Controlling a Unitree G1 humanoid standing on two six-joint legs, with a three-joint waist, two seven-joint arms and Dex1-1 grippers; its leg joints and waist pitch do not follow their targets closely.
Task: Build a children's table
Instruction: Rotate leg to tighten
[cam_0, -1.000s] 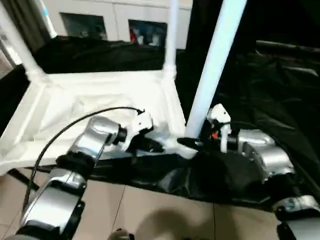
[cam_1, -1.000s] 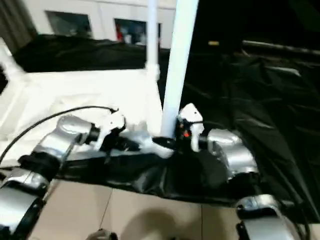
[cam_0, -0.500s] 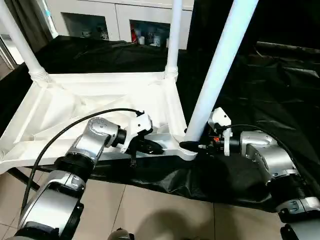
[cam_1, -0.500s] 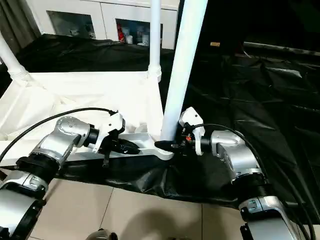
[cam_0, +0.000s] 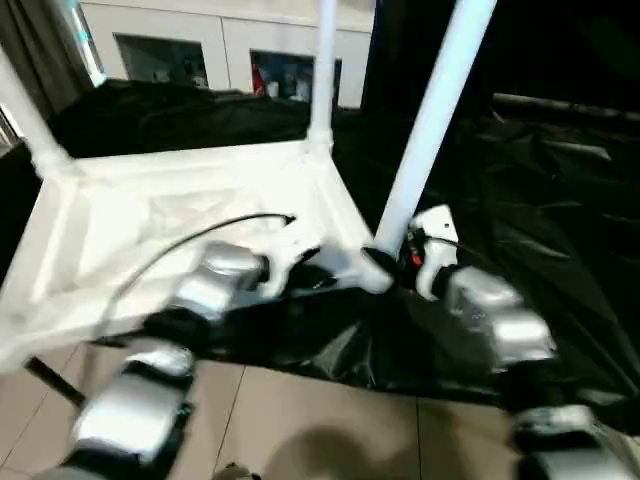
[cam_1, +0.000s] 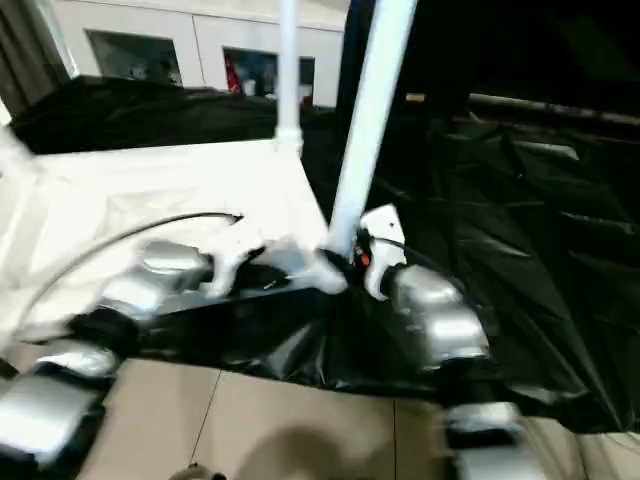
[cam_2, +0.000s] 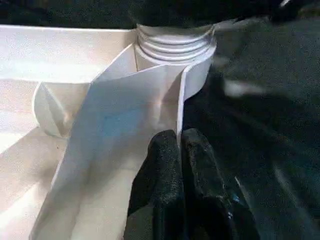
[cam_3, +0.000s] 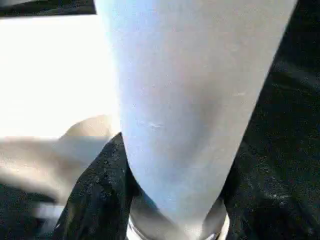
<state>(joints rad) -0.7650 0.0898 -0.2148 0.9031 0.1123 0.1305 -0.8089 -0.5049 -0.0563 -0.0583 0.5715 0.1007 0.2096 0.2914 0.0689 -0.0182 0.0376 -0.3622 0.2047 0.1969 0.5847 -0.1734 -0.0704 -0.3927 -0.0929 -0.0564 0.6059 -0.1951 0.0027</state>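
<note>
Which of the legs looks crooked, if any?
The near right leg leans off to the right, while the far right leg stands upright. The right pincer is clamped round its base at the corner socket, so it may not be fully seated yet.

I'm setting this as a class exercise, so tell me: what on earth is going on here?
A two-armed robot is putting legs on a white plastic rectangular table top lying upside down on black sheeting. Its right gripper clasps the base of a long white tube leg standing in the near corner socket. Its left gripper pinches the top's rim beside that corner. Three legs stand up in view.
</note>
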